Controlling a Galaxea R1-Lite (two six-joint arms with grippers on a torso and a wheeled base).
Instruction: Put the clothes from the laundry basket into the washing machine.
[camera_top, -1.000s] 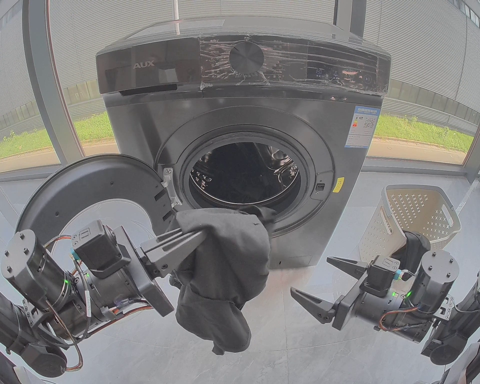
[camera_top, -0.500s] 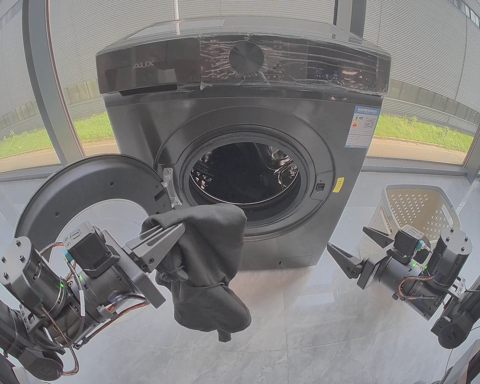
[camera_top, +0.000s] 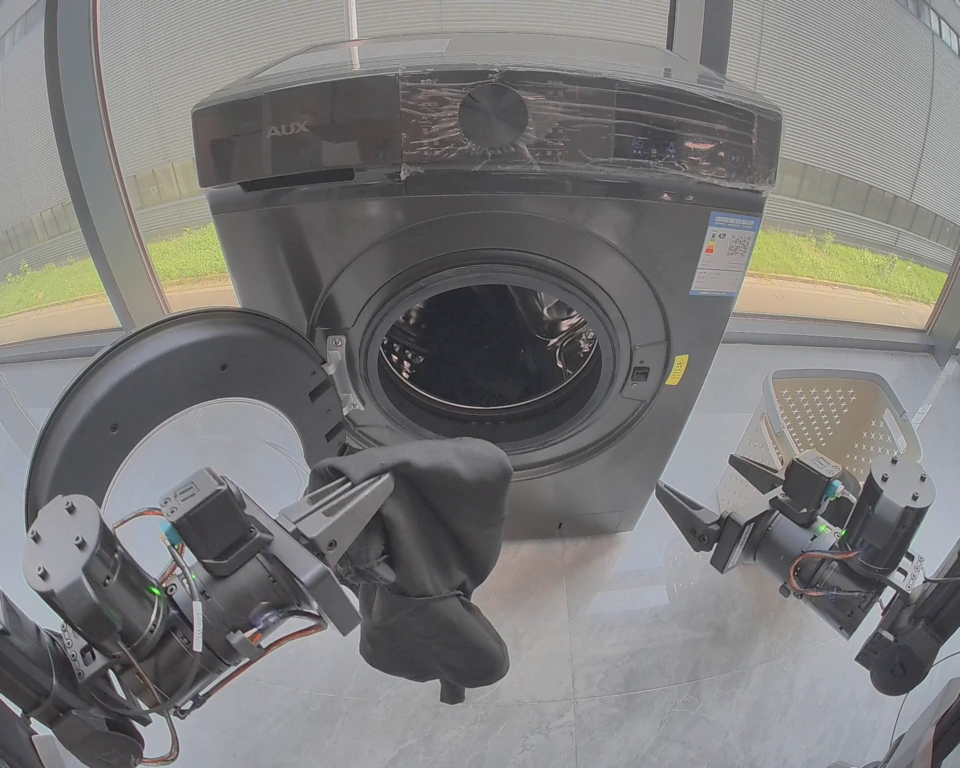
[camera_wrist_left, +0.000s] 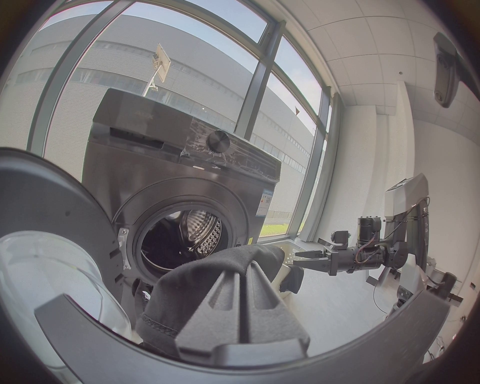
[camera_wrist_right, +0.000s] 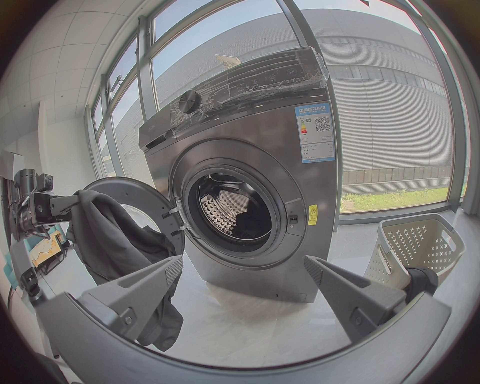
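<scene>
A dark grey garment (camera_top: 440, 560) hangs from my left gripper (camera_top: 385, 483), which is shut on its upper fold just below and in front of the washing machine's open drum (camera_top: 490, 345). In the left wrist view the closed fingers (camera_wrist_left: 245, 300) press into the garment (camera_wrist_left: 190, 285). My right gripper (camera_top: 700, 478) is open and holds nothing, between the machine and the white laundry basket (camera_top: 850, 415). The right wrist view shows its spread fingers (camera_wrist_right: 150, 285), the basket (camera_wrist_right: 425, 240) with a dark cloth (camera_wrist_right: 422, 281) hanging at its rim, and the garment (camera_wrist_right: 115, 245) farther off.
The machine's round door (camera_top: 170, 390) stands swung open to the left, close behind my left arm. Dark laundry lies inside the drum (camera_wrist_right: 252, 220). Glossy tiled floor (camera_top: 620, 660) spreads in front of the machine. Window frames and glass stand behind it.
The left gripper drew the garment back off the drum's lip, to the left and down, then came slightly right. The right gripper moved right and up toward the basket.
</scene>
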